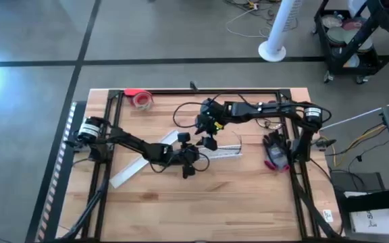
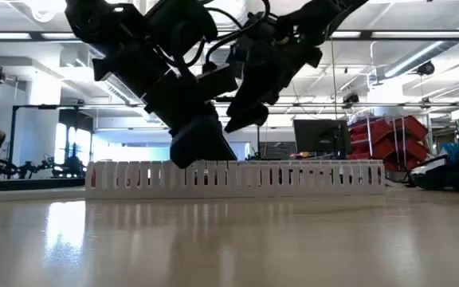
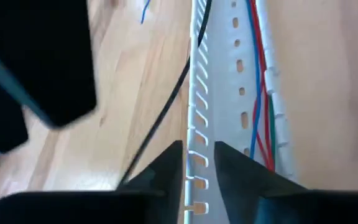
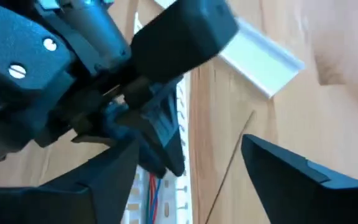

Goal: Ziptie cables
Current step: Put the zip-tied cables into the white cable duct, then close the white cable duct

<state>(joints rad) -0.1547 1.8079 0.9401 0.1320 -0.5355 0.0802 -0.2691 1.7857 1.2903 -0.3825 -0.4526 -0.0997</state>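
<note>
you see both arms meeting near the middle of the bench (image 1: 248,196). the left gripper (image 3: 199,163) sits over the middle part of the white slotted duct (image 1: 223,153), and its two fingers (image 3: 164,168) stand close on each side of one slotted wall. the cables (image 3: 261,81) lie inside the duct channel: thin red, blue and green wires that run along its length. a thin black wire (image 3: 166,106) lies on the wood just beside the duct.

the right gripper (image 4: 191,168) hangs above the same part of the duct, just beside the left gripper. its fingers (image 4: 291,171) are spread wide and they hold nothing. in the right wrist view you can see the left gripper between them, with the red and blue wires under it.

a flat white strip (image 1: 144,162) lies under the left arm, toward the left edge. a roll of red tape (image 1: 142,98) is near the far left corner. dark gloves (image 1: 274,151) lie near the right edge.
</note>
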